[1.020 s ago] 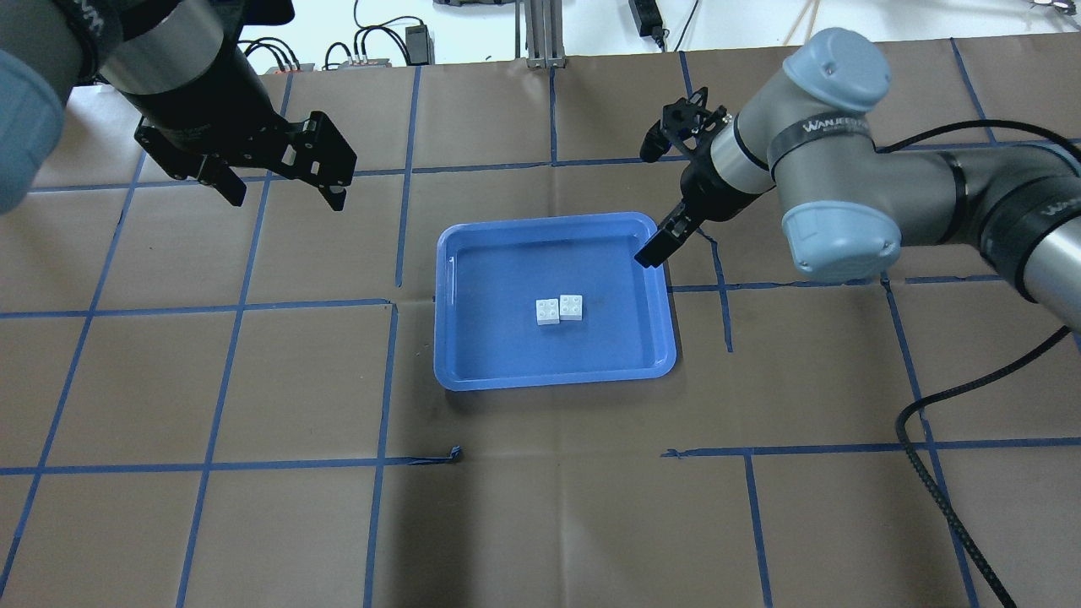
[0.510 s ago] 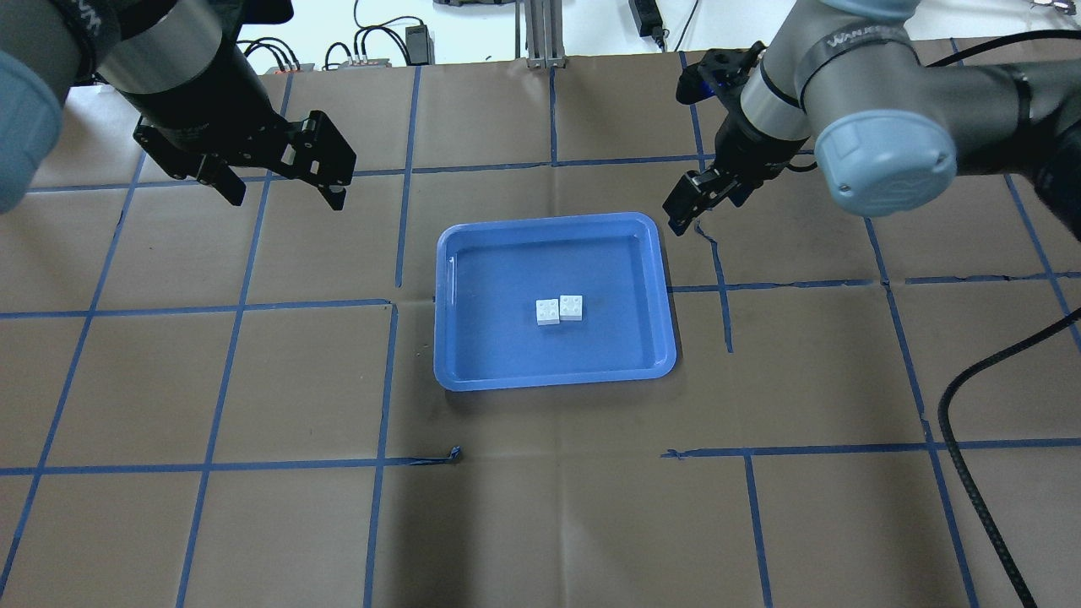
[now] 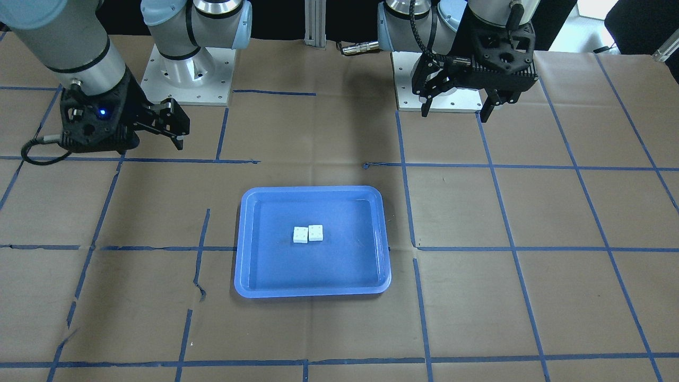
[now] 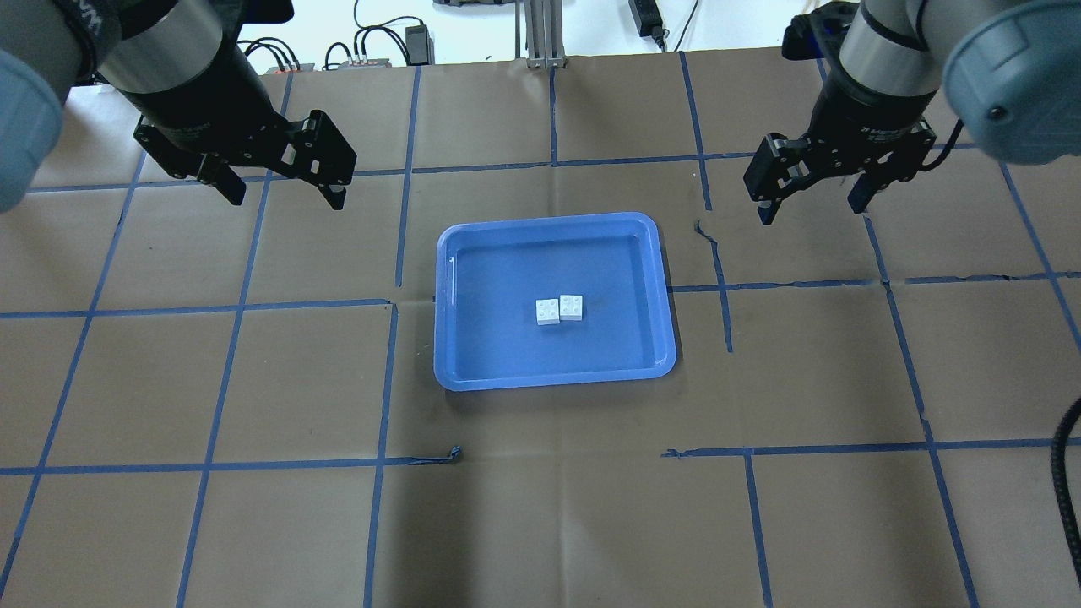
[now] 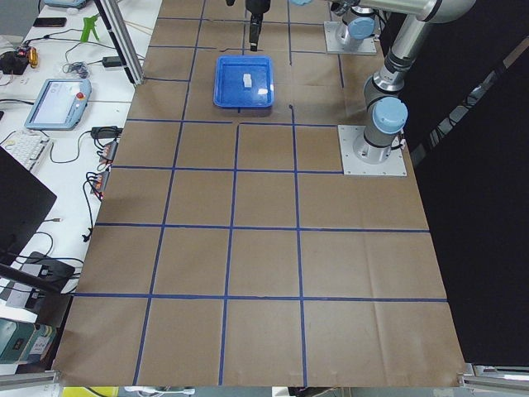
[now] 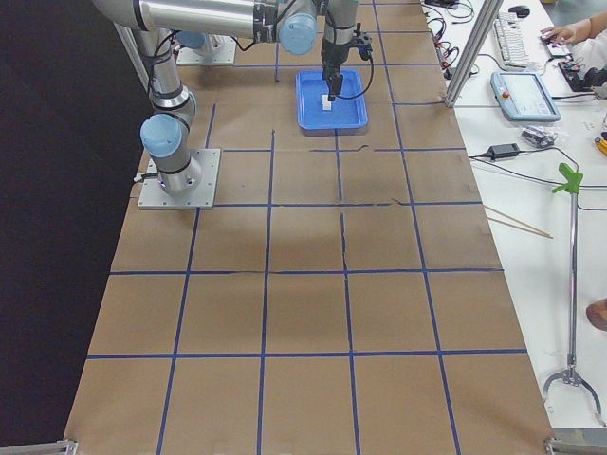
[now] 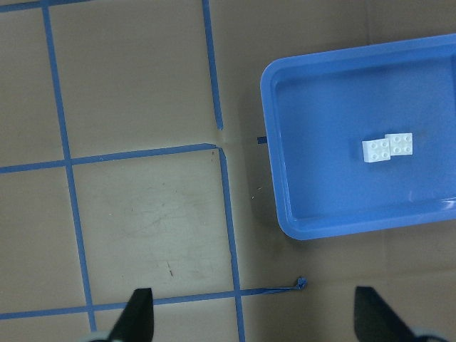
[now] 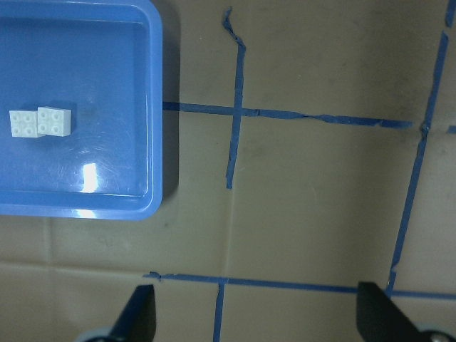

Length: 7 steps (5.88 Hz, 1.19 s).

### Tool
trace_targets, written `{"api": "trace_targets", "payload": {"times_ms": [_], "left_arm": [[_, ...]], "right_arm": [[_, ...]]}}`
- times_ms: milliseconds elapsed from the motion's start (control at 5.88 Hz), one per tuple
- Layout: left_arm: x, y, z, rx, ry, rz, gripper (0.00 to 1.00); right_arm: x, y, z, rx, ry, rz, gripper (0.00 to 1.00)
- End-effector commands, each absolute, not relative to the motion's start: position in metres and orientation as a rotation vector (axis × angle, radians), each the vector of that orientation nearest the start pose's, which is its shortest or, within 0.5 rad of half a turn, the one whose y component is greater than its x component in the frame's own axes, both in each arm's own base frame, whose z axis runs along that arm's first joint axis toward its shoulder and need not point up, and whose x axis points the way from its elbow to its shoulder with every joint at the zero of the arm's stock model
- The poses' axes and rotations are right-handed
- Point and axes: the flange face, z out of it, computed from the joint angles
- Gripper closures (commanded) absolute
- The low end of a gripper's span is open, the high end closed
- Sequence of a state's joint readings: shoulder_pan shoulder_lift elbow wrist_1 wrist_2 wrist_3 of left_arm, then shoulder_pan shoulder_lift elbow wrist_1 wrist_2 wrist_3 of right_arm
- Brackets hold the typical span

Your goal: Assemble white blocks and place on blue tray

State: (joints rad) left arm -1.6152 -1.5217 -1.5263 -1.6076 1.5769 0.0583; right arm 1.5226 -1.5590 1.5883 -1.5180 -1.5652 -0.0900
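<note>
Brown paper with a blue tape grid covers the table (image 4: 253, 523). The blue tray (image 4: 549, 382) sits mid-table. Both white blocks (image 4: 549, 312) lie on the tray floor near its centre, studs up, touching side by side with a slight offset. No view shows whether they are pressed together or merely abut.

The left pincer (image 4: 285, 196) hangs above the table, well apart from the tray, with its jaws spread wide and empty. The right pincer (image 4: 811, 209) is the same on the other side: spread wide, nothing held.

- Front-facing view: only one finger of the right pincer (image 3: 179, 139) is clear, the rest is behind its housing. The overhead view shows both fingers.
- Wrist views: only the fingertips (image 7: 139, 313) (image 8: 142, 313) enter at the bottom edge, far apart. The left wrist view cuts the tray at its right edge, the right wrist view at its top and left.
- Side views: the blocks are a single white speck. In the exterior right view, the near arm overlaps the tray.
</note>
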Motion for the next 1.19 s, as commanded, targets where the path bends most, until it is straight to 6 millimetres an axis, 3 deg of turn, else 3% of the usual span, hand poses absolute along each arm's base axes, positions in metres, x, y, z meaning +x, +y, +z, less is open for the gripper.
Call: {"api": "trace_targets", "payload": {"times_ms": [0,170,340,1020], "left_arm": [[-0.154,-0.468,0.53,0.161,3.131,-0.089,0.0],[-0.154,-0.469,0.53,0.161,3.131,-0.091,0.0],[-0.153,-0.469,0.53,0.158,3.13,-0.091,0.0],[-0.154,-0.469,0.53,0.161,3.13,-0.091,0.0]], "right_arm": [[0.128,-0.468,0.504,0.125,3.134,0.118,0.0],[0.149,-0.47,0.508,0.156,3.135,0.104,0.0],[0.152,-0.486,0.508,0.152,3.137,0.109,0.0],[0.145,-0.495,0.504,0.154,3.146,0.113,0.0]]}}
